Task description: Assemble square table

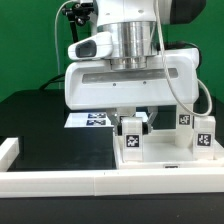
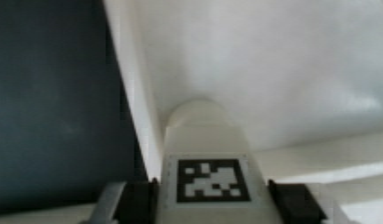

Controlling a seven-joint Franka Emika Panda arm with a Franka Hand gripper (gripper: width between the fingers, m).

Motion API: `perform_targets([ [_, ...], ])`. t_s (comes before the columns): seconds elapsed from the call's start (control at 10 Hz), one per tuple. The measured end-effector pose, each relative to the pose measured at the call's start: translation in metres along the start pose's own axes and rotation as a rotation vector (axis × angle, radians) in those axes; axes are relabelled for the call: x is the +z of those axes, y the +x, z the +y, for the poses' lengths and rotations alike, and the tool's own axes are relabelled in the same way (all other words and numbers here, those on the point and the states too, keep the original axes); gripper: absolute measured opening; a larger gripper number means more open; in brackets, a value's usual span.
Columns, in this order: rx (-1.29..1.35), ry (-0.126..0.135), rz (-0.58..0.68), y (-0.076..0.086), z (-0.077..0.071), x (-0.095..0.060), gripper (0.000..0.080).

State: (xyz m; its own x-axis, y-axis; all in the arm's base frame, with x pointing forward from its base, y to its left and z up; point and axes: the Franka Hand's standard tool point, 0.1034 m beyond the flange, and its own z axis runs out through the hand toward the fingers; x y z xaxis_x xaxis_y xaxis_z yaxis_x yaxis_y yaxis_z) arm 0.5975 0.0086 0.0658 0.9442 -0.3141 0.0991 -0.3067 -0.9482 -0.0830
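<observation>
Gripper [image 2: 209, 196] was clamped on a tagged post [image 2: 211, 150], held upright over the tabletop [image 1: 160, 152] for fitting.

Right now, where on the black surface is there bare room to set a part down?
The black surface is bare at the exterior view's left, between the marker board and the white rail. The right is crowded: tabletop slab, tagged posts, and the gripper on one post.
</observation>
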Motion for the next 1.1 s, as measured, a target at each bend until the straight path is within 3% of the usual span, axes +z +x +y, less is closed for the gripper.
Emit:
perform_targets([
  [0.3, 0.322, 0.001, 0.014, -0.0005, -0.0021, 0.0003, 0.0290],
  [0.7, 0.437, 0.005, 0.008, -0.0002, -0.0024, 0.0002, 0.0290],
  [0.8, 0.409, 0.004, 0.005, -0.0008, -0.0029, 0.0003, 0.0465],
  [0.9, 0.393, 0.001, -0.006, -0.0021, -0.0047, 0.0003, 0.0588],
  [1.0, 0.312, -0.003, -0.016, -0.0020, -0.0041, -0.0003, 0.0588],
  [1.1, 0.187, -0.007, -0.022, -0.0006, -0.0033, -0.0013, 0.0637],
])
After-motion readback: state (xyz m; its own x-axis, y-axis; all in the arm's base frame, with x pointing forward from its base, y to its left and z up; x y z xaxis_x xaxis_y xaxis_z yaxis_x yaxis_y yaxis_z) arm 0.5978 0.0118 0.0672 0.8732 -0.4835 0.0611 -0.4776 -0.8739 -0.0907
